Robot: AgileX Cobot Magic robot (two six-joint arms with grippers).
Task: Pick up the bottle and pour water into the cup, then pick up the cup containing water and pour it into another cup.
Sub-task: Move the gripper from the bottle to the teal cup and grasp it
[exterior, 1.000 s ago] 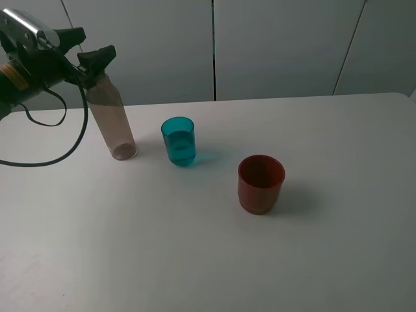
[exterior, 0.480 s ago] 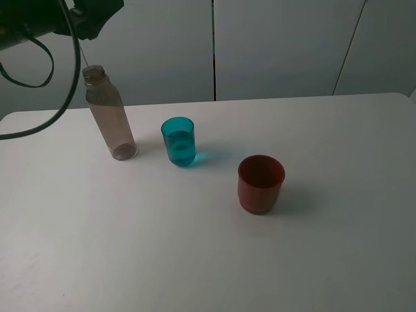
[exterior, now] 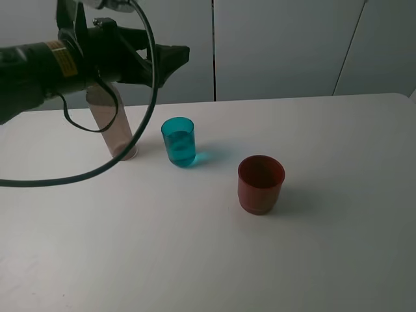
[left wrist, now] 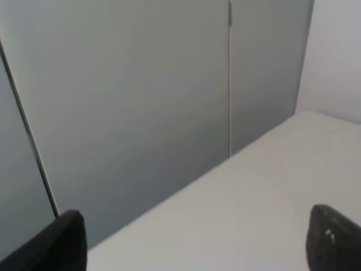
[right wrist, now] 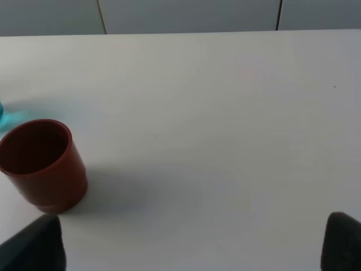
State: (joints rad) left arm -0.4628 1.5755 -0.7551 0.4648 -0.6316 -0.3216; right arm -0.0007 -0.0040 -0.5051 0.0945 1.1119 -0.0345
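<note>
The bottle point(exterior: 116, 127) stands on the table at the back left, its neck hidden behind my left arm. My left gripper point(exterior: 170, 62) hangs open and empty, high above the table between the bottle and the cup. The cup point(exterior: 178, 141), teal and translucent, holds water and stands just right of the bottle. Another cup point(exterior: 260, 184), red-brown, stands nearer the table's middle and looks empty point(right wrist: 42, 165). In the left wrist view the left gripper point(left wrist: 194, 243) faces only wall and table. My right gripper point(right wrist: 189, 243) is open to the right of the red cup, outside the exterior view.
A black cable point(exterior: 97, 170) loops down from the left arm over the table's left side. The white table point(exterior: 214, 260) ends at a grey panelled wall point(exterior: 279, 45) behind.
My left arm has risen from the bottle's neck and swung right, now reaching over the bottle toward the teal cup. The bottle and both cups have stayed in place.
</note>
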